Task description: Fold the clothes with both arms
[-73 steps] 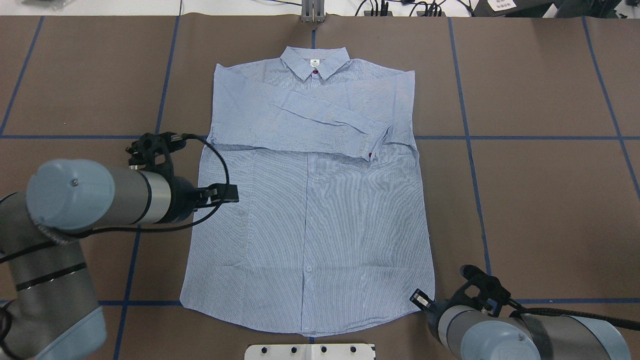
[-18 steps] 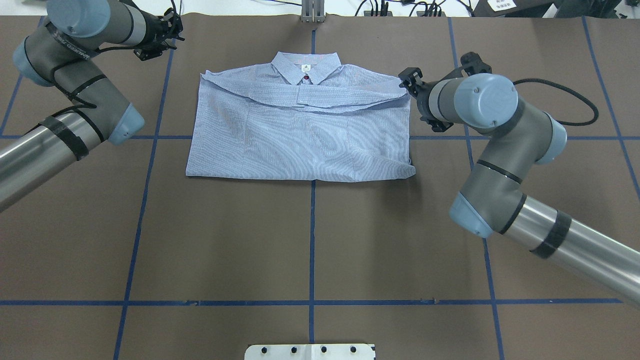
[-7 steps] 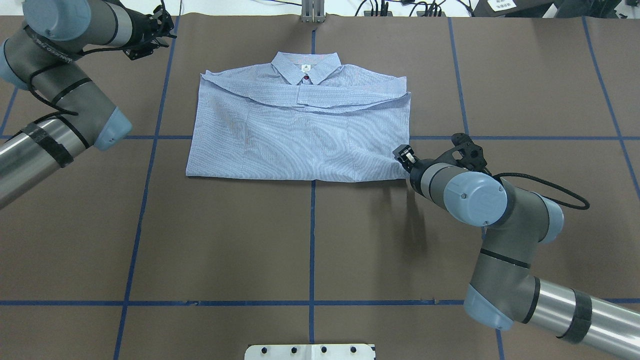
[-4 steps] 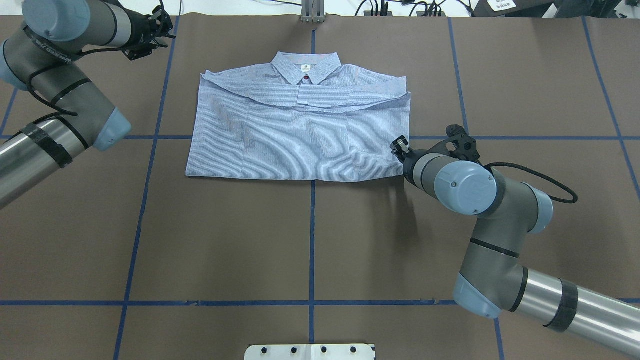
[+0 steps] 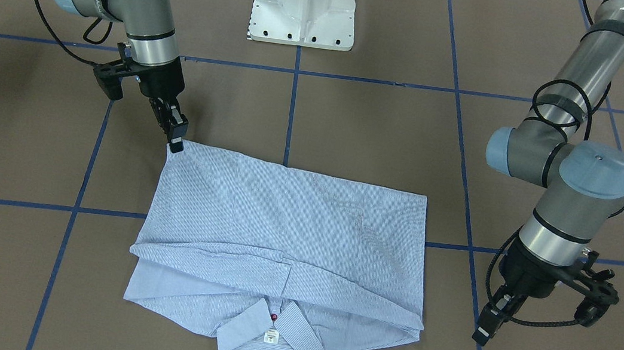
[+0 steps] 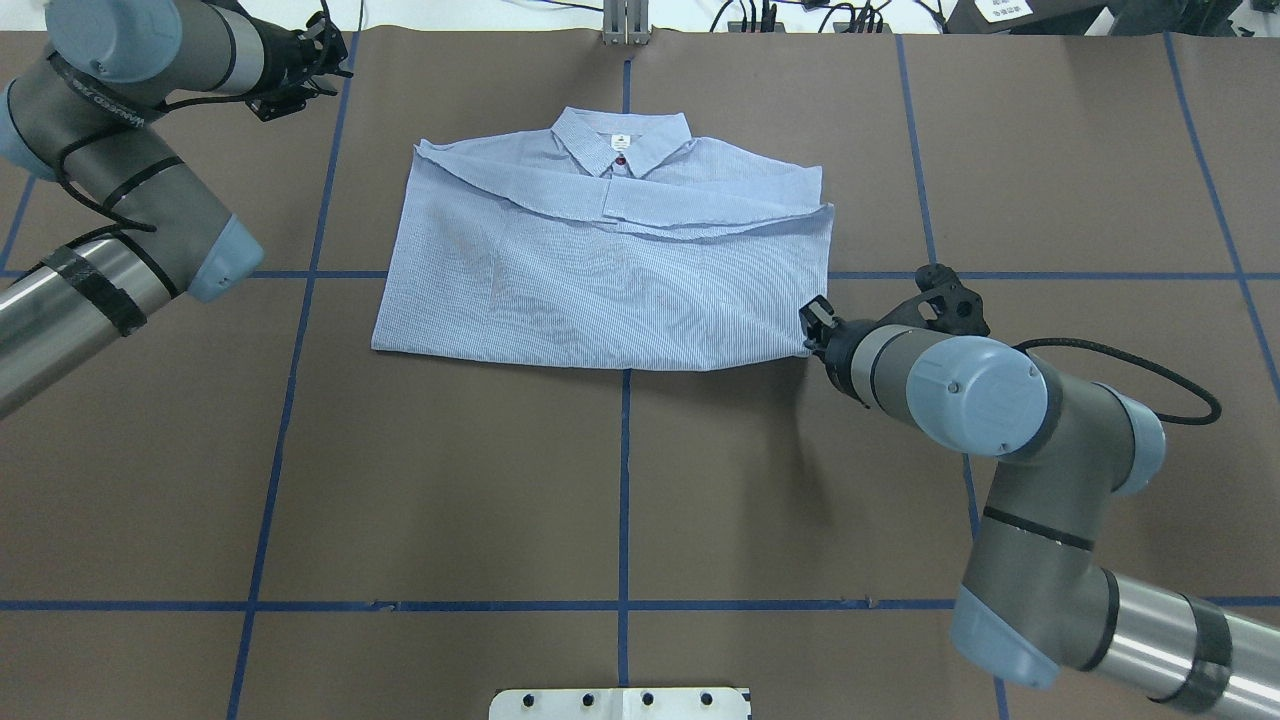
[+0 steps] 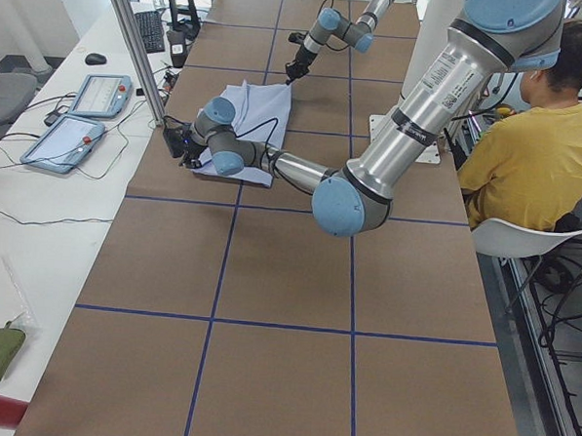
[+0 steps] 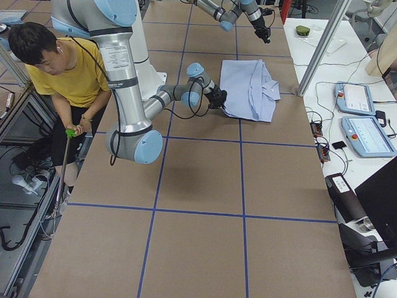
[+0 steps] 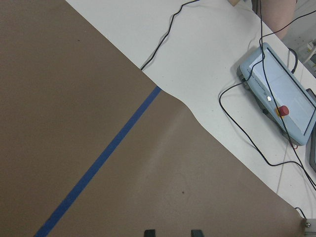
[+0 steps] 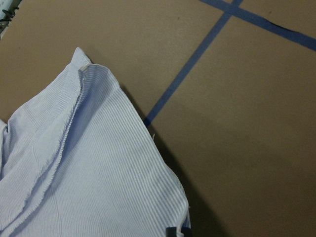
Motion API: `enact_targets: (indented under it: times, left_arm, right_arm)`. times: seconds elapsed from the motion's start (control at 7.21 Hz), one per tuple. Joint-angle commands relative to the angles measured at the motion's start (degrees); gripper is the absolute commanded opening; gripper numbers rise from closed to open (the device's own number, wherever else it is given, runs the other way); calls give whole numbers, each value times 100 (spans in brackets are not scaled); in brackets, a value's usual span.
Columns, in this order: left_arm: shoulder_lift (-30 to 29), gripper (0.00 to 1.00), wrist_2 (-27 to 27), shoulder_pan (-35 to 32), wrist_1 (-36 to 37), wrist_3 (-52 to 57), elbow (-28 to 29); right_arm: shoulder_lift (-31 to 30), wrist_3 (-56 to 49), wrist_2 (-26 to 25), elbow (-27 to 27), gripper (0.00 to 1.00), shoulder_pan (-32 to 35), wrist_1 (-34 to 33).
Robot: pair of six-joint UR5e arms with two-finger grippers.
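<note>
The blue-and-white striped shirt (image 6: 600, 270) lies folded in half on the brown table, collar at the far side, sleeves across the chest. It also shows in the front-facing view (image 5: 281, 225). My right gripper (image 6: 812, 333) is at the shirt's near right corner, low on the table; in the front-facing view (image 5: 174, 142) its tips sit on that corner. In the right wrist view (image 10: 177, 231) the tips are close together on the cloth's edge (image 10: 89, 173). My left gripper (image 6: 335, 55) hovers off the shirt's far left corner, partly open and empty (image 9: 173, 232).
The white pedestal base (image 5: 304, 2) stands at the table's near edge. Blue tape lines (image 6: 625, 480) cross the table. A metal post (image 6: 625, 25) stands at the far edge. Teach pendants (image 9: 279, 96) and cables lie on the white side table. An operator (image 8: 68, 68) sits beside the robot.
The shirt's lower half has been folded up. My right gripper came down from the far right corner to the near right corner, and the shirt has shifted slightly right. The left arm has moved away to the far left, and its gripper has partly closed.
</note>
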Motion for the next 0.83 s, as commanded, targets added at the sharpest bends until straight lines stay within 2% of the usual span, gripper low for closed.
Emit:
enact_targets:
  times: [0.0,0.14,0.28,0.42,0.55,0.69]
  left_arm:
    - [8,36,-124,27,24,-12,-337]
    - [17,36,-586,19,111,-20,-600]
    - [148,36,-834,54,112,-55,-838]
    - [541,36,-1028,106,112,-64,-1371]
    - [1040,40,-1152,298,112,-82,-2107]
    - [1480,50,-1197,596,112,-91,-2611]
  right_arm:
    - [-182,-34,388,1526,0,-1152,-1725]
    - [-261,-35,415,1767,0,-1890,-2203]
    - [-401,-35,511,2135,0,-2324,-2660]
    - [-916,-9,625,2670,35,-2755,-2943]
    - [-1313,18,383,2771,99,-3151,-2946]
    - [-1343,9,285,2780,100,-3172,-2963]
